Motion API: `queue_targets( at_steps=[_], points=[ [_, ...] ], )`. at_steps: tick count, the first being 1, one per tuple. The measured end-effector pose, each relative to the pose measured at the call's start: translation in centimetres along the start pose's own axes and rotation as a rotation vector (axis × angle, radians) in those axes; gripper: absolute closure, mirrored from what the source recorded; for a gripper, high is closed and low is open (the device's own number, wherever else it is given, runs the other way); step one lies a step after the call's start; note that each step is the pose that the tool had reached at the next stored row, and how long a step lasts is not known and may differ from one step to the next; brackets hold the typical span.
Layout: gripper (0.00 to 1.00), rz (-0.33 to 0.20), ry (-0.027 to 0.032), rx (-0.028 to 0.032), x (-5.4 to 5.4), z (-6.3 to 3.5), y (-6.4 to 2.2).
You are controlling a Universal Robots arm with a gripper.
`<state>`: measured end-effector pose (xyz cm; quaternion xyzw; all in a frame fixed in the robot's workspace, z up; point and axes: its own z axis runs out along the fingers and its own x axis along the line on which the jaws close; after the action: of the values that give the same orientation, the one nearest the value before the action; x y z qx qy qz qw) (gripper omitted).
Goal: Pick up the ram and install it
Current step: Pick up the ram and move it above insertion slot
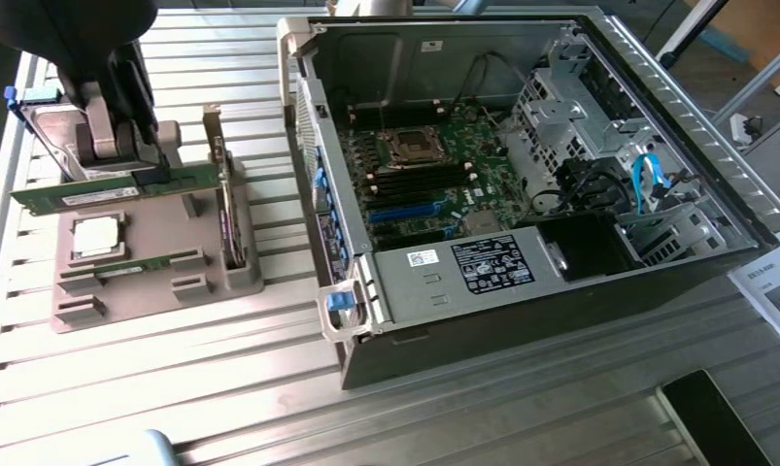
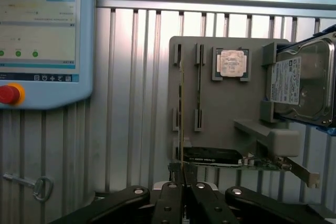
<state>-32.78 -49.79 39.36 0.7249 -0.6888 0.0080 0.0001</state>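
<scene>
Tool (image 1: 120, 173), nearly closed, clamps the ram (image 1: 66, 197) above its grey holder (image 1: 156, 291); pickup looks done, but the ram is not yet installed in the computer case (image 1: 520, 330).

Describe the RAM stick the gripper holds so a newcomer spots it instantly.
To the exterior view's left of the open computer case sits a gray parts tray. Over it, the gripper clamps one long green RAM stick. The look-alike second stick rests in the tray, ungripped.
</scene>
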Motion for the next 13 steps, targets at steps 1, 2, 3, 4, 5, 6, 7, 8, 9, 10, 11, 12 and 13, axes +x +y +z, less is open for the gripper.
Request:
queue_targets(
  at_steps=[1, 2, 3, 4, 5, 6, 7, 8, 9, 10, 11, 12, 13],
  points=[
    [0.88, 0.0, 0.0, 0.0, 0.0, 0.0, -0.25],
    [0.88, 0.0, 0.0, 0.0, 0.0, 0.01, -0.38],
    [0.88, 0.0, 0.0, 0.0001, 0.0, 0.01, -0.5],
    [0.88, 0.0, 0.0001, 0.0, 0.0, 0.0, -0.62],
    [0.88, 0.0, 0.0, 0.0, 0.0, 0.01, -0.72],
    [0.88, 0.0, 0.0, -0.0001, 0.0, 0.01, -0.82],
    [0.88, 0.0, 0.0, 0.0001, 0.1, 0.02, -1.04],
    [0.88, 0.0, 0.0, 0.0, 0.1, 0.02, -1.18],
    [0.88, 0.0, 0.0, 0.0, 0.1, 0.01, -1.34],
    [0.88, 0.0, 0.0, 0.0, 0.1, 0.02, -1.62],
    [0.88, 0.0, 0.0, 0.0, 0.1, 0.02, -1.87],
    [0.88, 0.0, 0.0, 0.0, 0.1, 0.03, -2.04],
    [0.88, 0.0, 0.0, 0.0, 0.1, 0.03, -2.2]
  ],
)
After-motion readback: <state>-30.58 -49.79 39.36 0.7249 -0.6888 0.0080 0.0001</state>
